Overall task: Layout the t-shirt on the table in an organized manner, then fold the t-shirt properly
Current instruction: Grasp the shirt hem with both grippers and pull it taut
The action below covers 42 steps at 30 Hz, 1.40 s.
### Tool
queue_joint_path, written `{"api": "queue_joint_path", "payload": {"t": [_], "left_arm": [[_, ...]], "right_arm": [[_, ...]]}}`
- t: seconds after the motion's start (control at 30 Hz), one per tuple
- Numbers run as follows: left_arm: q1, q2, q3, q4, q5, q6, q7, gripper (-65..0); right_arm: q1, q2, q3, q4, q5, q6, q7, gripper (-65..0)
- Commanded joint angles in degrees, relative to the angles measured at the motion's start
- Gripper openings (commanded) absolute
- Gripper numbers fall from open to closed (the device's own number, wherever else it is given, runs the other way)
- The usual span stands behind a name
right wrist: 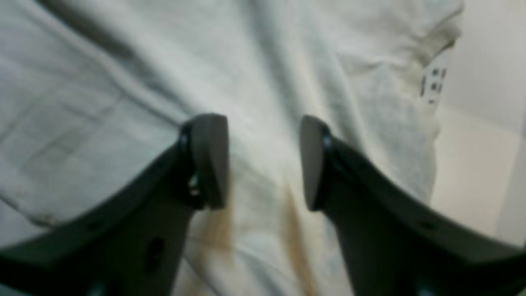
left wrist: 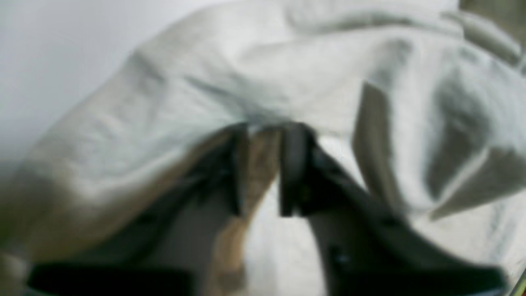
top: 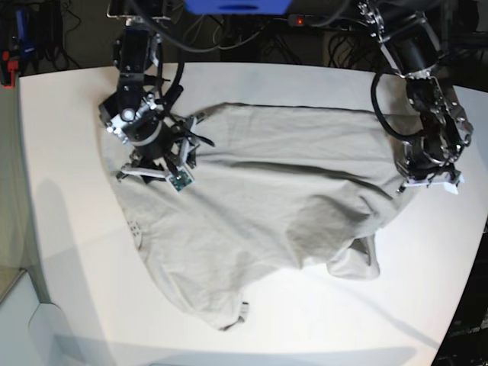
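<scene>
The t-shirt lies spread but rumpled across the middle of the white counter, reaching from the arm at the base view's left to the arm at its right, with a loose flap bunched near its lower right edge and a point of cloth trailing toward the counter's near edge. The right pincer sits low over the shirt's left-hand part in the base view; its wrist view shows both dark fingers standing apart with bare cloth between them, gripping nothing, and the printed neck label shows at the shirt's edge nearby. The left pincer is at the shirt's right-hand edge in the base view; in its blurred wrist view the fingers stand close together with cloth seen in the gap between them, still closing and not yet clamped on the shirt. The cloth rises in folds around that pincer.
</scene>
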Motion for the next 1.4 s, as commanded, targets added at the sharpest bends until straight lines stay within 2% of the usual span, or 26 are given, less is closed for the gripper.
{"api": "queue_joint_path", "payload": {"t": [0.0,0.03,0.13,0.2,0.5,0.6,0.9,1.1,1.37], "left_arm": [[-0.4,-1.3,-0.1,0.0,0.7,0.2,0.5,-61.6],[-0.3,-1.8,-0.1,-0.3,0.7,0.2,0.7,-65.0],[1.6,-3.1,-0.1,-0.4,0.7,0.2,1.0,-64.6],[3.2,-3.6,-0.1,0.0,0.7,0.2,0.6,-64.9],[11.3,-5.5,-0.1,1.4,0.7,0.2,1.1,-64.9],[15.4,-5.9,-0.1,7.0,0.6,0.2,1.2,-64.9],[25.3,-5.8,-0.1,28.5,0.2,0.2,1.2,-64.9],[24.2,-5.8,-0.2,34.8,0.2,0.2,1.2,-64.9],[14.1,-5.8,-0.5,30.3,0.3,0.3,1.2,-64.5]], "right_arm": [[0.6,-0.3,-0.1,0.8,0.6,-0.8,1.0,-44.4],[0.5,-0.3,-0.1,0.8,0.6,-0.8,1.0,-48.5],[0.0,-0.2,-0.1,0.6,0.6,-0.8,0.9,-61.4],[-0.6,0.2,-0.1,-0.8,0.5,-0.8,0.9,-65.0],[-6.4,4.1,-0.2,-4.3,0.5,-0.8,1.5,-65.0],[-8.9,5.1,-0.5,-3.0,0.5,-0.8,1.5,-65.0],[-15.2,5.0,-1.0,7.3,0.6,-0.8,1.6,-65.0],[-16.3,4.8,-4.6,14.5,0.6,-0.8,1.0,-65.0],[-14.8,4.0,-7.5,14.9,0.6,-0.8,0.9,-65.0]]}}
